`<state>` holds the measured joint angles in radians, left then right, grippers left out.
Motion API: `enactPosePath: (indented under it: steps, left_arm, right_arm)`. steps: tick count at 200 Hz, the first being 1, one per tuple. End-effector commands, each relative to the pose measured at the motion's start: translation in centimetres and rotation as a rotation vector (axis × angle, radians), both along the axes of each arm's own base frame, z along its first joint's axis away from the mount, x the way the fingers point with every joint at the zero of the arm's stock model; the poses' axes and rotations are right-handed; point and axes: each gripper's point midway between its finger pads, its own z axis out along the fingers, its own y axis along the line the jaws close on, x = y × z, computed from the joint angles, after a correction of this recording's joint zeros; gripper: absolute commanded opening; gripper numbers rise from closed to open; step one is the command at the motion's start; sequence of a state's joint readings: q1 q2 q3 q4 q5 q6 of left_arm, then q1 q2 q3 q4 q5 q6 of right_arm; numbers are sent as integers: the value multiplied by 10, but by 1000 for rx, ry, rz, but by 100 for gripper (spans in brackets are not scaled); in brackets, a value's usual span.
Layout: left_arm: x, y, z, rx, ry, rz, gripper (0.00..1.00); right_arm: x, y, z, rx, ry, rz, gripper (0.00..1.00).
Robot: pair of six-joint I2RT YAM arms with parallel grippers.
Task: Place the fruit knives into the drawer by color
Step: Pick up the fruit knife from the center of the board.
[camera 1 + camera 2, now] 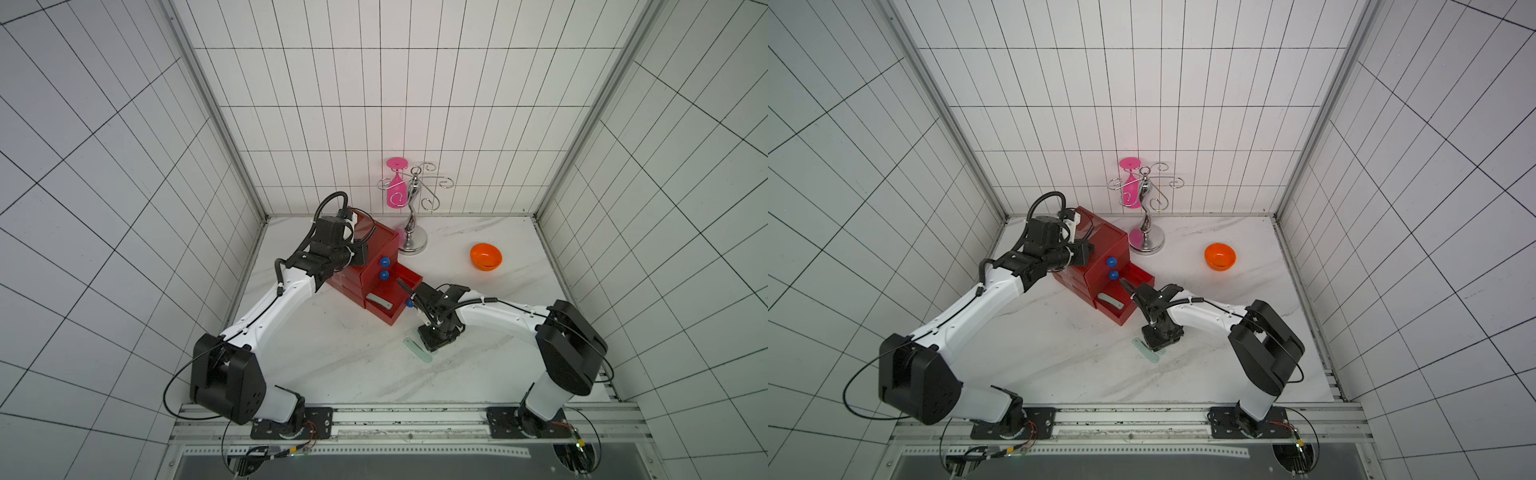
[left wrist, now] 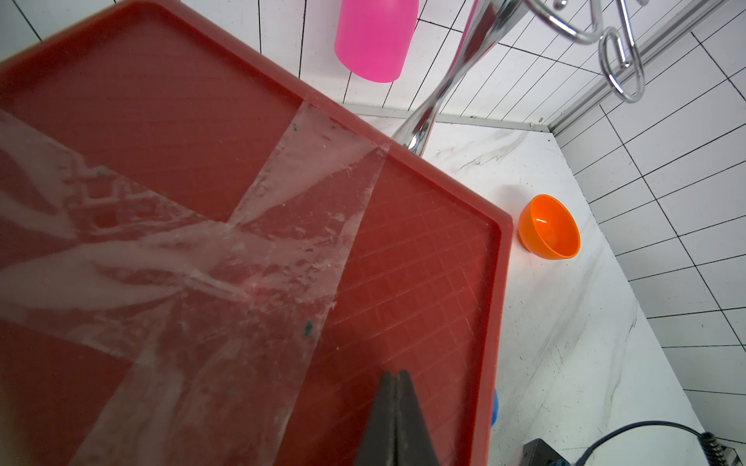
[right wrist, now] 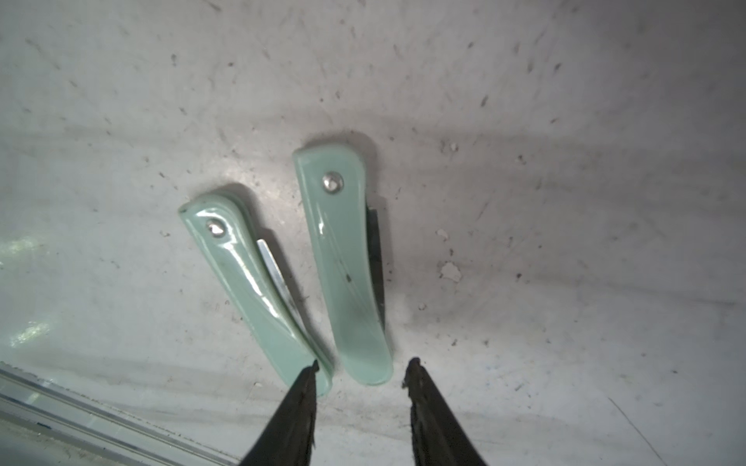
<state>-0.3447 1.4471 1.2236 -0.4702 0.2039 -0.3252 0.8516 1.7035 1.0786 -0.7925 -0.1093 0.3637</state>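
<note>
A: What's nearest?

B: The right gripper (image 3: 363, 365), low over the table (image 1: 332, 365), jaws parted and holding nothing. A green knife (image 3: 347, 262) lies flat with its end between the tips. A second green knife (image 3: 250, 290) lies just beside it, and one tip overlaps its end.

A: Do the top views give that?

B: Only partly. In both top views the wrist covers the spot and one green knife shows nearly whole beside it. The count of two and the gap in the jaws come from the right wrist view alone.

A: Farther back?

B: The chest (image 1: 376, 235). Its bottom drawer (image 1: 409, 276) is pulled out with a grey knife (image 1: 380, 301) lying in it. The two drawers above, with blue knobs (image 1: 385, 262), are shut. Neither wrist view shows the open drawer or the grey knife.

A: And the other arm?

B: The left gripper (image 2: 397, 377) is closed on nothing, over the chest's top with its tape (image 2: 282, 242). It looks to be steadying the chest, but I can't tell whether it touches. The top views hide its fingers behind the arm.

A: So how far along?

B: Partway at best, I'd judge. One grey knife is stowed and two green ones are left on the table, with the one between the tips likely next. No beige knife shows anywhere. Whether more knives sit in the shut drawers I can't tell.

A: Beyond that?

B: The bowl (image 1: 486, 256), well apart, and by the back wall the rack (image 1: 413, 232) with a pink glass (image 1: 395, 187) hanging on it.
</note>
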Motion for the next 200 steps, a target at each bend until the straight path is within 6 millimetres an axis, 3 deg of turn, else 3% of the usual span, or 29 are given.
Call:
enactPosePath:
  steps: [1, 200]
  left_arm:
    - [-48, 41, -102, 190, 376, 75, 0]
    - [-49, 40, -102, 189, 377, 74, 0]
  right_arm:
    - [-2, -7, -10, -50, -6, 31, 42]
    - [8, 9, -29, -51, 15, 41, 43]
